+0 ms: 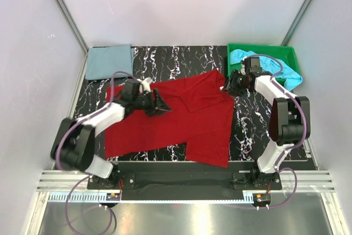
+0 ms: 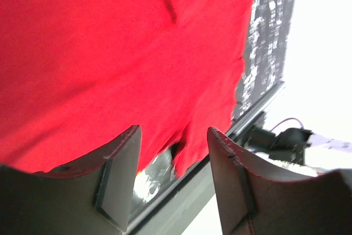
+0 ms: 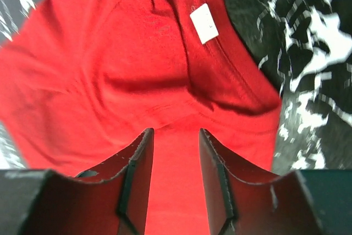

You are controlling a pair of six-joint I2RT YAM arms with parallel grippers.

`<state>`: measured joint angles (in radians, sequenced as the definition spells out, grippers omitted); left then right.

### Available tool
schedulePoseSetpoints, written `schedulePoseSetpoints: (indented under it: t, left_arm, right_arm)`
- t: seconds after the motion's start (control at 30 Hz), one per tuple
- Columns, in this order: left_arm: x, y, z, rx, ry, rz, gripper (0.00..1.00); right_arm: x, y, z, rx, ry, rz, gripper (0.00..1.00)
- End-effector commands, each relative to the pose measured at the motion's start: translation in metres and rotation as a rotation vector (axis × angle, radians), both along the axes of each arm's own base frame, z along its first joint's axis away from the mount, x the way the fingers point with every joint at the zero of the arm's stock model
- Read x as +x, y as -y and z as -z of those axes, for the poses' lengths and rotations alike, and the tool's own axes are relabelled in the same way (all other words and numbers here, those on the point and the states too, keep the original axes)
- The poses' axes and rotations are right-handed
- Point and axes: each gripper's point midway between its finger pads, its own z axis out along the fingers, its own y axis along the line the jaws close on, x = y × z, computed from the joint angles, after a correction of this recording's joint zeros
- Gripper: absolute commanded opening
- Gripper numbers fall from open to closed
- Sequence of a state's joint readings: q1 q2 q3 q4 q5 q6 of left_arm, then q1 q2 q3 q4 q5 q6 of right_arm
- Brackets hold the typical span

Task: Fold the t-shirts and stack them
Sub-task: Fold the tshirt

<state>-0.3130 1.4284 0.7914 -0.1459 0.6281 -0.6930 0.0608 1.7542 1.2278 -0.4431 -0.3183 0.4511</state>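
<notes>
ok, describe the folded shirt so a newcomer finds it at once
Start at the black marbled table and go to its far left corner. The grey-blue t-shirt lies there, folded into a flat rectangle. The red t-shirt sprawls across the middle and the turquoise t-shirt is bunched in the green tray.

Red t-shirt (image 3: 99, 70), white collar label (image 3: 204, 23), jaws parted above

Bright, even light; the red t-shirt (image 2: 110, 53) looks softly blurred.
</notes>
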Motion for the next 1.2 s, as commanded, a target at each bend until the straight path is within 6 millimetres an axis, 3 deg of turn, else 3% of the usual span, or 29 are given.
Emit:
schedulePoseSetpoints:
  t: [0.0,0.03,0.07,0.1,0.17,0.2,0.23,0.33,0.63,0.83,0.97,1.17]
  left_arm:
    - [0.04,0.045,-0.027,-0.139,0.109,-0.031,0.57]
    - [0.053,0.054,-0.034,-0.143,0.137,-0.044,0.57]
    - [0.053,0.066,-0.033,-0.147,0.131,-0.03,0.57]
    - [0.059,0.074,-0.018,-0.139,0.085,-0.038,0.57]
    - [0.072,0.09,-0.023,-0.158,0.095,-0.036,0.57]
    - [0.078,0.096,-0.012,-0.162,0.069,-0.04,0.57]
    - [0.084,0.103,-0.019,-0.182,0.078,-0.034,0.56]
    - [0.096,0.114,-0.014,-0.2,0.053,-0.042,0.55]
    - [0.095,0.109,0.02,-0.024,-0.01,-0.12,0.56]
    - [0.081,0.113,0.05,0.065,-0.105,-0.141,0.47]
    - [0.076,0.107,0.055,0.1,-0.116,-0.164,0.46]
    - [0.071,0.107,0.057,0.115,-0.127,-0.149,0.52]
  right_arm:
    - [0.011,-0.002,-0.002,-0.091,0.088,-0.2,0.47]
    - [0.011,-0.003,0.0,-0.084,0.092,-0.223,0.48]
    - [0.012,-0.002,0.004,-0.099,0.091,-0.241,0.49]
    - [0.012,-0.001,0.008,-0.103,0.086,-0.247,0.49]
    - [0.013,-0.004,0.016,-0.098,0.079,-0.28,0.49]
    - [0.012,-0.007,0.019,-0.079,0.072,-0.298,0.49]
    - [0.012,-0.007,0.022,-0.077,0.07,-0.306,0.49]
    - [0.009,-0.011,0.03,-0.055,0.055,-0.332,0.48]
    - [0.014,-0.012,0.039,-0.059,0.045,-0.344,0.48]
    - [0.013,-0.013,0.042,-0.05,0.034,-0.342,0.45]
    - [0.011,-0.014,0.046,-0.034,0.02,-0.342,0.38]
    - [0.01,-0.016,0.049,-0.025,0.004,-0.334,0.36]
